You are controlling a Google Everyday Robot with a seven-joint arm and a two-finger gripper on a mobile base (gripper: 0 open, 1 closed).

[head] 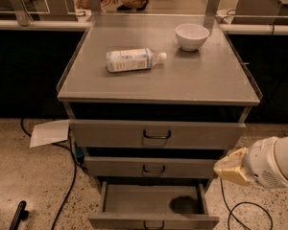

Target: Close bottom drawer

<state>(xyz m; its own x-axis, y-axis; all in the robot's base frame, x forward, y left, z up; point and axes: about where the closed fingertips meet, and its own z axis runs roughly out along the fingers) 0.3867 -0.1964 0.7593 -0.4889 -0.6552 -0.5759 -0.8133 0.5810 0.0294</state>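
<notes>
The bottom drawer (153,220) of the grey metal cabinet is pulled out, with its empty inside showing and its front at the lower edge of the camera view. Above it sit the middle drawer (153,166) and the top drawer (156,134), both pushed in more. My gripper (229,167) is at the right of the cabinet, level with the middle drawer and above the bottom drawer's right corner. Only its tan tip and the white arm housing show.
On the cabinet top (201,80) lie a plastic bottle (133,60) on its side and a white bowl (192,35). A sheet of paper (49,132) and black cables (62,176) lie on the floor at the left. Another cable (245,210) lies at the right. A person crouches in the background.
</notes>
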